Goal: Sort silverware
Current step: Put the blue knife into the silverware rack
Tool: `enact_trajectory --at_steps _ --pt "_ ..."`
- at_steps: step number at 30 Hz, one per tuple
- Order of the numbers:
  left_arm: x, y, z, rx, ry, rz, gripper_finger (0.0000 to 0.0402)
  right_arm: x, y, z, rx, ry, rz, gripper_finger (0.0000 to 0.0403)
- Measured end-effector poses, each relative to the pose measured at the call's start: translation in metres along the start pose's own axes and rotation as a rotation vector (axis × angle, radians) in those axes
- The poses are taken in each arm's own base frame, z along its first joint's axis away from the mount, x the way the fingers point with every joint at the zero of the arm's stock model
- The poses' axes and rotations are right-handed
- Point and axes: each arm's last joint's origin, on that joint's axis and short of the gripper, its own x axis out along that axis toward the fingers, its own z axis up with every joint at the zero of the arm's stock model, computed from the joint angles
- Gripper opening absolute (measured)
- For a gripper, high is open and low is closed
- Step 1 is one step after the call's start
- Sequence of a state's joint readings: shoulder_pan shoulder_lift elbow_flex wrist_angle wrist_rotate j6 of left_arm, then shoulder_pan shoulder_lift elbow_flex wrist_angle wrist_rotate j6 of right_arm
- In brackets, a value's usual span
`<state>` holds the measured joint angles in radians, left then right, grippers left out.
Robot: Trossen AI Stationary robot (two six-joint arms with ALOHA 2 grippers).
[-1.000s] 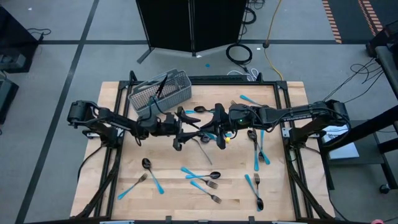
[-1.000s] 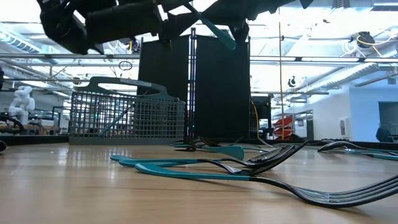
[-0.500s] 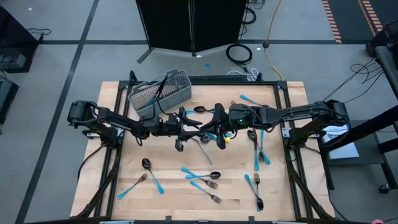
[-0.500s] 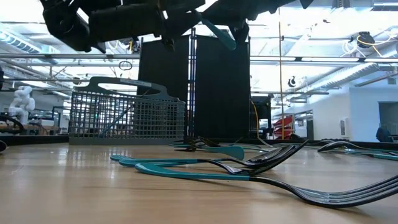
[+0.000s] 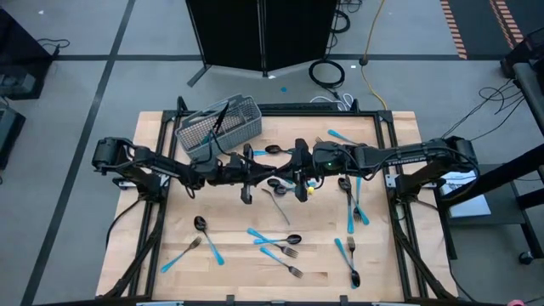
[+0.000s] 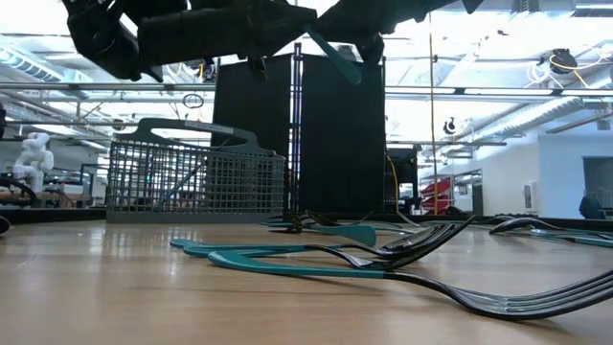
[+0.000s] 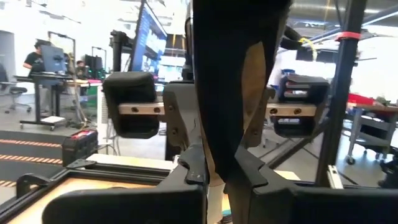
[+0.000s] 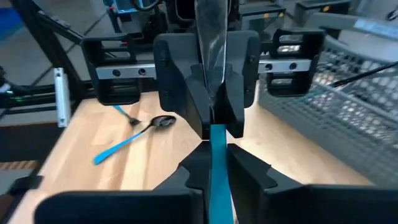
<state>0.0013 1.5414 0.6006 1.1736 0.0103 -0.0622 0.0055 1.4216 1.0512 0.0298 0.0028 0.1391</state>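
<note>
Along the bench's front edge lies loose silverware. A fork lies near the front left corner, with a spoon just beside it. A small cluster of forks and a spoon sits at the middle of the front edge, some pieces crossing. A fork and spoon pair lies towards the front right corner. In the low view, fork tines fill the foreground.

Above the middle of the bench the two grippers meet nose to nose in the air, well clear of the wood. One piece of silverware spans them; its kind is not clear. The left gripper is clamped narrow on its dark metal head. The light-blue handle runs back into the right gripper; whether that gripper presses on the handle or stands just clear cannot be told. In the low view the piece hangs tilted, high above the bench top. On the wood below the grippers lie a fork and two spoons.

Further pieces lie along the right side. Near the far edge rest a spoon and a fork. A grey wire basket stands at the far left corner, with a dark piece leaning inside it.
</note>
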Motion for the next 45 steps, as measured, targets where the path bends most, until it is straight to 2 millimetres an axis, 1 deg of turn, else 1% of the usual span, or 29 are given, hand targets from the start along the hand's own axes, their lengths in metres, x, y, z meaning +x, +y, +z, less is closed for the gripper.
enact_trajectory --at_steps 3,6,8,11,14,16,18,21,24,26,31,33,35,38,41,45 --pt "-0.001 0.002 0.004 0.011 -0.004 0.044 0.0018 -0.007 -0.003 0.005 -0.028 -0.024 -0.042 0.0065" --pt "-0.005 0.009 0.016 0.050 -0.007 0.083 0.0018 -0.018 -0.008 0.013 -0.061 -0.055 -0.117 0.0083" --pt "-0.011 0.014 0.028 0.057 0.022 0.133 0.0018 -0.025 -0.013 0.013 -0.077 -0.034 -0.186 0.0091" --pt "-0.027 0.022 0.047 0.085 0.102 0.262 0.0018 -0.033 -0.018 0.007 -0.081 0.052 -0.280 0.0099" --pt "-0.051 0.032 0.063 0.129 0.214 0.473 0.0018 -0.036 -0.020 -0.004 -0.063 0.161 -0.336 0.0100" --pt "-0.069 0.040 0.072 0.150 0.281 0.621 0.0018 -0.035 -0.021 -0.013 -0.052 0.238 -0.353 0.0100" --pt "-0.085 0.047 0.078 0.142 0.322 0.743 0.0018 -0.030 -0.022 -0.018 -0.046 0.272 -0.361 0.0100" --pt "-0.105 0.057 0.085 0.071 0.335 0.853 0.0018 -0.023 -0.024 -0.023 -0.053 0.292 -0.387 0.0100" --pt "-0.119 0.067 0.085 -0.019 0.354 0.953 0.0018 -0.014 -0.025 -0.028 -0.064 0.317 -0.391 0.0100" --pt "-0.125 0.074 0.081 -0.055 0.393 1.010 0.0018 -0.008 -0.027 -0.032 -0.079 0.329 -0.392 0.0100" --pt "-0.132 0.093 0.073 -0.116 0.479 1.063 0.0018 0.005 -0.033 -0.040 -0.107 0.363 -0.402 0.0100" --pt "-0.130 0.101 0.077 -0.158 0.503 1.042 0.0018 0.008 -0.036 -0.042 -0.114 0.366 -0.407 0.0100" --pt "-0.129 0.107 0.082 -0.201 0.566 1.029 0.0018 0.010 -0.040 -0.042 -0.118 0.367 -0.414 0.0100" --pt "-0.125 0.115 0.085 -0.220 0.699 1.035 0.0018 0.012 -0.045 -0.043 -0.111 0.370 -0.426 0.0100" --pt "-0.118 0.120 0.090 -0.221 0.784 1.041 0.0018 0.012 -0.047 -0.043 -0.093 0.364 -0.436 0.0100" --pt "-0.107 0.126 0.082 -0.222 0.890 1.030 0.0018 0.011 -0.048 -0.043 -0.083 0.365 -0.439 0.0100"
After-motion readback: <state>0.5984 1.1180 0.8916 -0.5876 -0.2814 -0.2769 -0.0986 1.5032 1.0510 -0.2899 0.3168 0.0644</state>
